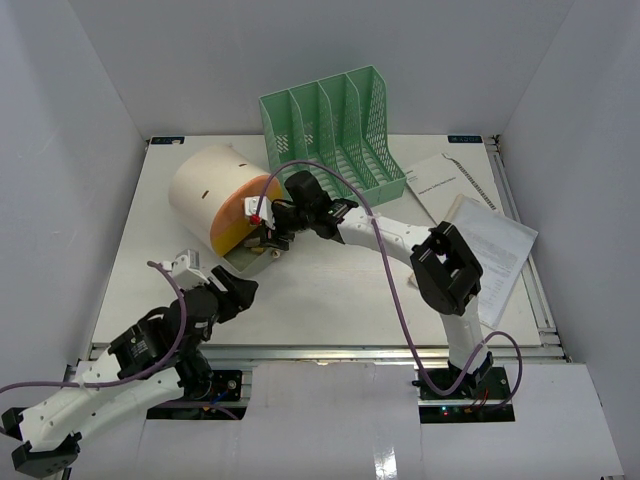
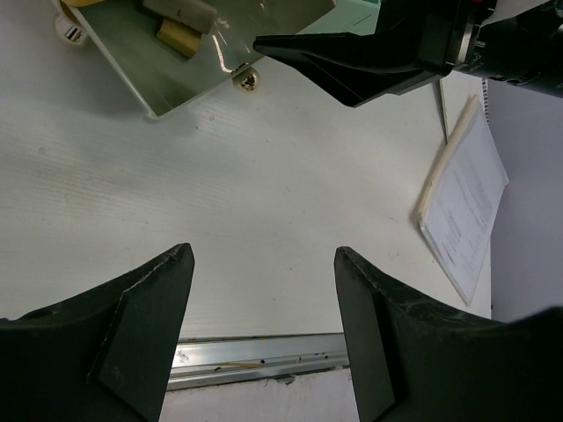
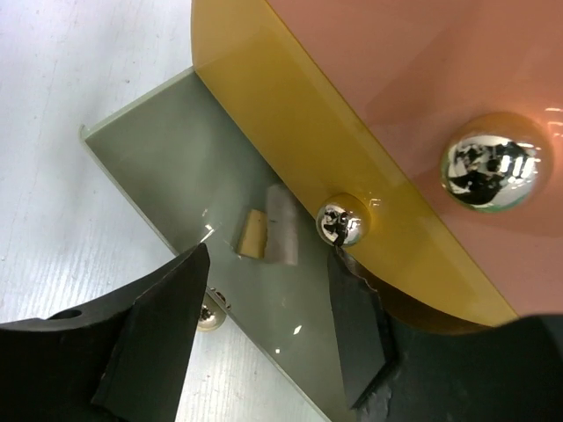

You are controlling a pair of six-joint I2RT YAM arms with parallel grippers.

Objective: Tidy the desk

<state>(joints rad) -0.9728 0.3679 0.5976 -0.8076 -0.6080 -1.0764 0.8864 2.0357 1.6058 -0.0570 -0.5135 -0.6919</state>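
Note:
The white desk (image 1: 330, 295) carries a cream cylindrical drawer unit (image 1: 205, 185) lying at the back left, with a yellow face (image 1: 232, 222). An open grey-green drawer (image 3: 185, 167) sticks out from under it, also seen in the left wrist view (image 2: 167, 61). My right gripper (image 1: 268, 232) is open at that face (image 3: 268, 259). Its left finger stands by a brass knob (image 3: 209, 312) and its right finger just below the chrome knob (image 3: 341, 221) of the yellow layer. Near the front rail (image 2: 255, 359) my left gripper (image 2: 262, 253) hovers open and empty (image 1: 240, 290).
A green mesh file rack (image 1: 335, 130) stands at the back centre. Printed papers (image 1: 490, 235) lie along the right side of the desk, also in the left wrist view (image 2: 466, 202). White walls close in three sides. A pink layer with a large chrome knob (image 3: 488, 171) sits above the yellow one.

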